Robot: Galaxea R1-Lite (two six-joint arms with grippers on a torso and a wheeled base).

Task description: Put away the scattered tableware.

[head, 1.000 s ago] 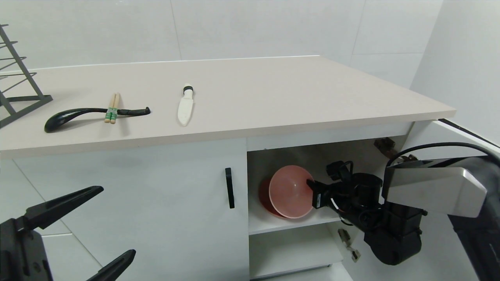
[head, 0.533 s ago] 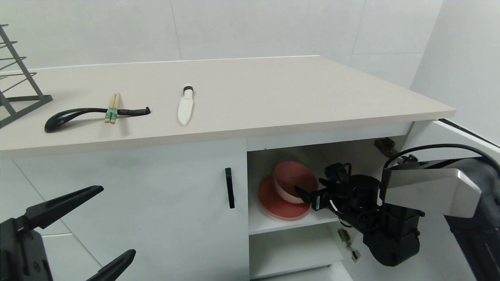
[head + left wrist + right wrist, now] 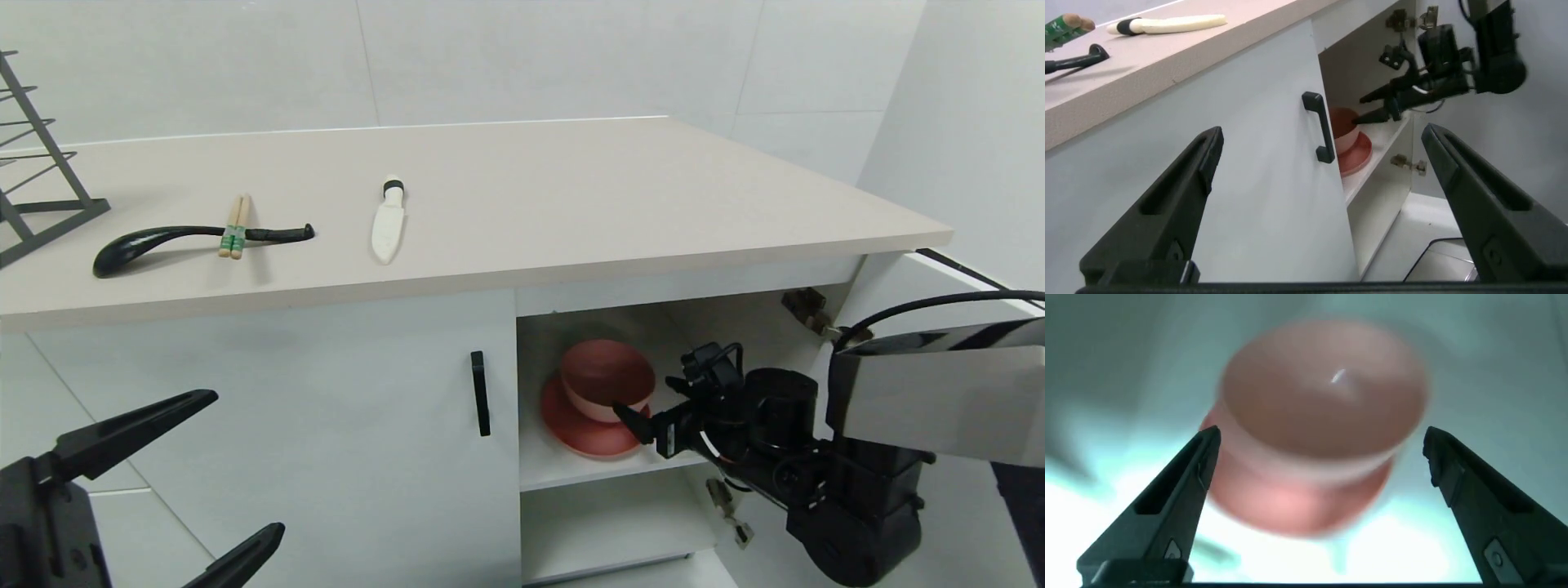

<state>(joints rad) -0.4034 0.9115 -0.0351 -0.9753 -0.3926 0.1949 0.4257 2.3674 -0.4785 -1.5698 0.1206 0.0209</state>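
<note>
A pink bowl (image 3: 608, 377) stands upright on a red plate (image 3: 586, 428) on the upper shelf of the open cupboard. My right gripper (image 3: 647, 398) is open just in front of the bowl, with nothing in it. In the right wrist view the bowl (image 3: 1327, 388) and plate (image 3: 1290, 502) lie ahead of that gripper (image 3: 1320, 441). On the worktop lie a black ladle (image 3: 155, 242), a pair of chopsticks (image 3: 234, 226) across its handle, and a white knife (image 3: 388, 224). My left gripper (image 3: 245, 461) hangs open low at the left, before the shut cupboard door.
A dark wire rack (image 3: 37, 163) stands at the worktop's far left. The left cupboard door has a black handle (image 3: 480, 394). The right door (image 3: 939, 269) is swung open beside my right arm. A lower shelf (image 3: 612, 523) sits under the plate.
The right gripper held the bowl tilted inside the cupboard, lowered it upright onto the plate, let go and drew back a little. The left arm has not moved.
</note>
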